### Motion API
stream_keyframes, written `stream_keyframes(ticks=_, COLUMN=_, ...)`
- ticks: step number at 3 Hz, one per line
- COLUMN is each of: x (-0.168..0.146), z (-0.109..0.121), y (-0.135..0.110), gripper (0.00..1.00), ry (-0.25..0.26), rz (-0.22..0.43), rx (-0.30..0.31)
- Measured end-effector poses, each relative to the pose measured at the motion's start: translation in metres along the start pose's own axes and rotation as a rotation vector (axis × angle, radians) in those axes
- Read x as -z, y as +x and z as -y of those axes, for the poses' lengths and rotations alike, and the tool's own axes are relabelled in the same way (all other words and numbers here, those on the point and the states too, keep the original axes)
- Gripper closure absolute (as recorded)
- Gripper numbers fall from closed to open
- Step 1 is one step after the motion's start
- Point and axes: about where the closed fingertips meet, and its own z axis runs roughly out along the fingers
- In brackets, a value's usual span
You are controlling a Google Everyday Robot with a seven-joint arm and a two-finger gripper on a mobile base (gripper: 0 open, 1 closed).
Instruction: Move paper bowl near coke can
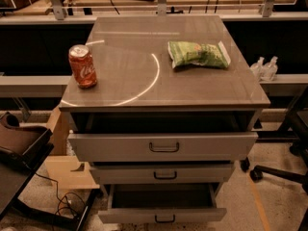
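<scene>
gripper out of view; bare tabletop (130, 57) between coke can (83, 66) and chip bag (198, 55).

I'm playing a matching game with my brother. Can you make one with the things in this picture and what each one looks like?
Things:
1. coke can
2. chip bag
3. bottom drawer

Looks like:
A. pulled open, lowest down
B. red, standing upright on the left
C. green, lying flat on the right

Pairs: 1-B, 2-C, 3-A.

The gripper is not in view.
</scene>
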Motion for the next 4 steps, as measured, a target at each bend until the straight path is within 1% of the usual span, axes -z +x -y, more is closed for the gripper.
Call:
stream_keyframes(ticks=1, x=-0.019, z=-0.031, y=0.012, gripper=1.00, ry=-0.061, rz=-0.014, rx=-0.014)
stream_keyframes(ticks=2, x=-0.022, z=-0.034, y=0.010, gripper=1.00, ry=-0.063, rz=-0.001, rx=-0.010)
stream_keyframes(ticks=3, x=-0.013, z=-0.055, y=-0.003, gripper=1.00, ry=-0.045, rz=0.084, rx=0.030)
stream_keyframes(ticks=4, x=0.010, z=-0.089, y=-0.035, gripper=1.00, ry=-0.003, rz=0.189, rx=0.101)
